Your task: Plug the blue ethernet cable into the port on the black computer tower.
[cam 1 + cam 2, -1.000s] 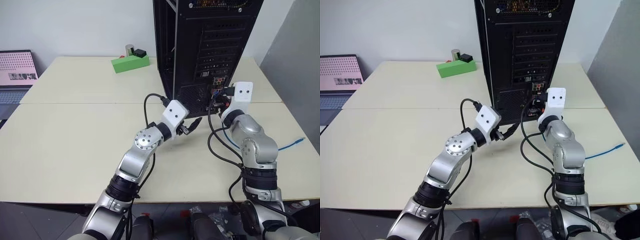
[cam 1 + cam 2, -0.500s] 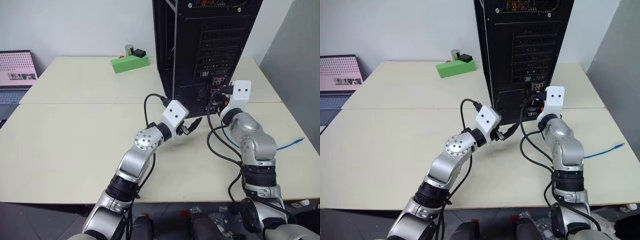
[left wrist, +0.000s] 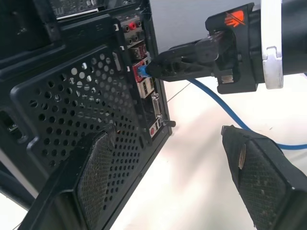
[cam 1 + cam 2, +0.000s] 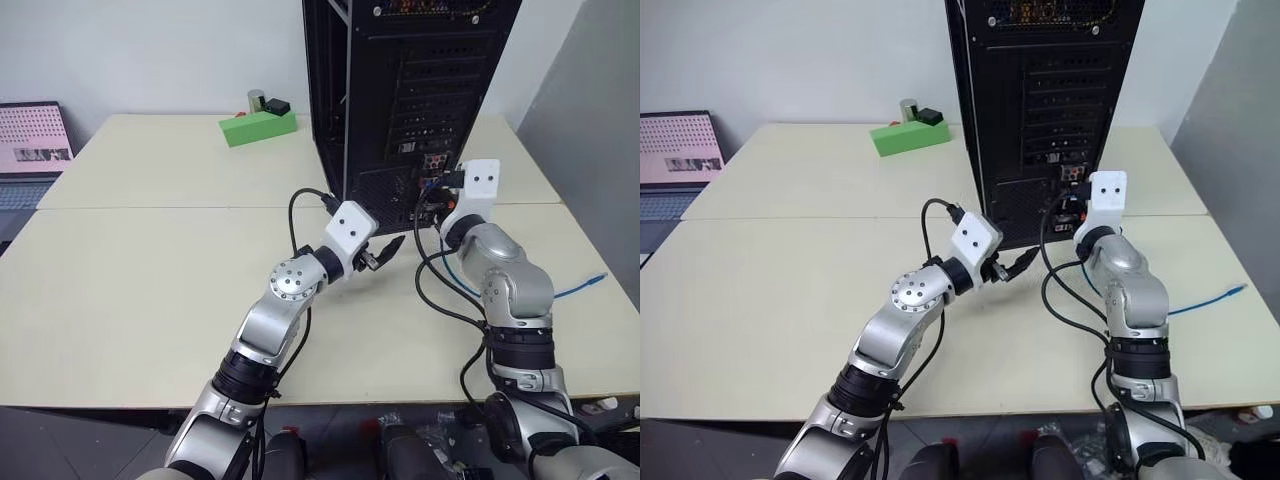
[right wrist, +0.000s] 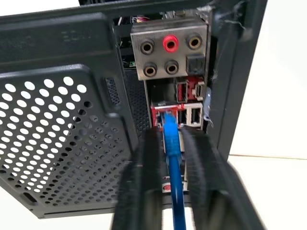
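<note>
1. A laptop (image 4: 30, 140) with a pink screen sits just off the table's (image 4: 150, 260) far left corner, past the edge.
2. A green box (image 4: 258, 126) lies near the table's far edge, left of the tower, with a small metal can and a dark block behind it.
3. The left gripper (image 4: 380, 253) hovers above the middle of the table, just in front of the tower's lower perforated panel; its fingers (image 3: 261, 167) stand wide apart with nothing between them.
4. The black computer tower (image 4: 420, 90) stands upright on the table, right of centre, its back panel of slotted covers and coloured connectors facing the robot.
5. The right gripper (image 5: 169, 143) is level against the tower's connector cluster. Its fingers (image 5: 144, 182) flank the blue ethernet cable (image 5: 172, 158) with a narrow gap on each side, so they appear slightly apart rather than pinching it, though contact lower down is hard to judge.
6. The cable's plug sits in a red-framed port below the audio jacks; how fully it is seated cannot be told.
7. From the port the blue cord runs back under the right arm and trails across the table toward its right edge, where the free end (image 4: 598, 281) lies flat.
</note>
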Tool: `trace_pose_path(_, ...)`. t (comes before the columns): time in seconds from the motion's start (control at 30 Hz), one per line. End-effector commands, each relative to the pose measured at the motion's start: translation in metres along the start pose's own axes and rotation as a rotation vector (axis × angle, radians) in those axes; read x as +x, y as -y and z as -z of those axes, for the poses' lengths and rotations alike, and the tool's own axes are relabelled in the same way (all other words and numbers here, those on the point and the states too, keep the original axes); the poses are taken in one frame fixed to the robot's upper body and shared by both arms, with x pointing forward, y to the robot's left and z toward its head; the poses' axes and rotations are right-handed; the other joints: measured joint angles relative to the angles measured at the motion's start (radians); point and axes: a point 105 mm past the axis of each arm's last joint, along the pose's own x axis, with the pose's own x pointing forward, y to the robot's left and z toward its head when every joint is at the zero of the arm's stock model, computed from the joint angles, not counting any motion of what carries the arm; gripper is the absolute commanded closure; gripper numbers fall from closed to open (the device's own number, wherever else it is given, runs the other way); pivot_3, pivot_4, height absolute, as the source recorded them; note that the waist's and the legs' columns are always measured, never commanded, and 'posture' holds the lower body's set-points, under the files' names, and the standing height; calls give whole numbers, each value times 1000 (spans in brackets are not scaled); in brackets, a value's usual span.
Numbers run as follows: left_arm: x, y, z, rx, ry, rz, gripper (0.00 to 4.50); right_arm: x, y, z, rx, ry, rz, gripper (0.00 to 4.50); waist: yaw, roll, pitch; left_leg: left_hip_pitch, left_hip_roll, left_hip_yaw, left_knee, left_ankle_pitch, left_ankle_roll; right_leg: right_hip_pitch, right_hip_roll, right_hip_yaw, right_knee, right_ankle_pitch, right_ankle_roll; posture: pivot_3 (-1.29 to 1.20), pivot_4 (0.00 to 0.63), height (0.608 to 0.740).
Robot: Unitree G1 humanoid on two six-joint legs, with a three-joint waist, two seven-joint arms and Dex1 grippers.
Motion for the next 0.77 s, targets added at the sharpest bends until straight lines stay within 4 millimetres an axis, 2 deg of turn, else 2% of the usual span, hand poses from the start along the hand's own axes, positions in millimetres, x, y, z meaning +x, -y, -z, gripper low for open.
trace_pose_path(0.03, -4, -7, -15, 10, 61, -20, 718, -12, 0, -12, -53, 52, -53, 2778, 4, 0, 0, -1, 0, 0, 0, 0, 0, 0, 0, 0, 0, 0, 0, 0, 150, 740)
trace_pose_path(0.17, -7, -11, -11, 5, 42, -20, 393, -24, 7, -12, -108, 54, -102, 1885, 7, 0, 0, -4, 0, 0, 0, 0, 0, -4, 0, 0, 0, 0, 0, 0, 150, 740)
trace_pose_path(0.23, -8, -12, -12, 1, 46, -6, 32, -33, 13, -14, -136, 60, -128, 1514, 9, 0, 0, -5, 0, 0, 0, 0, 0, -4, 0, -1, 0, 0, 0, 0, 150, 740)
trace_pose_path(0.33, -9, -15, -11, -2, 32, -3, 0, -49, 29, -18, -184, 59, -180, 832, 12, 0, 0, -5, 0, 0, 0, 0, 0, -4, 0, -1, 0, 0, 0, 0, 150, 740)
trace_pose_path(0.47, -17, -23, -10, 16, -3, -7, 0, -71, 37, -23, -224, 46, -299, 71, 16, 0, 0, -5, -1, 0, 0, 0, 0, -4, -1, -1, -1, 0, 0, 0, 150, 740)
trace_pose_path(0.63, -39, -33, -11, 47, -43, 28, 0, -91, 58, -36, -241, 74, -347, 31, 15, 0, 0, -5, 0, 0, 0, 0, 0, -4, 0, -1, 0, 0, 0, 0, 150, 740)
trace_pose_path(0.77, -50, -33, -15, 57, -48, 83, 0, -98, 63, -37, -206, 83, -354, 31, 16, 0, 0, -5, 0, 0, 0, 0, 0, -4, 0, -1, -1, 0, 0, 0, 150, 740)
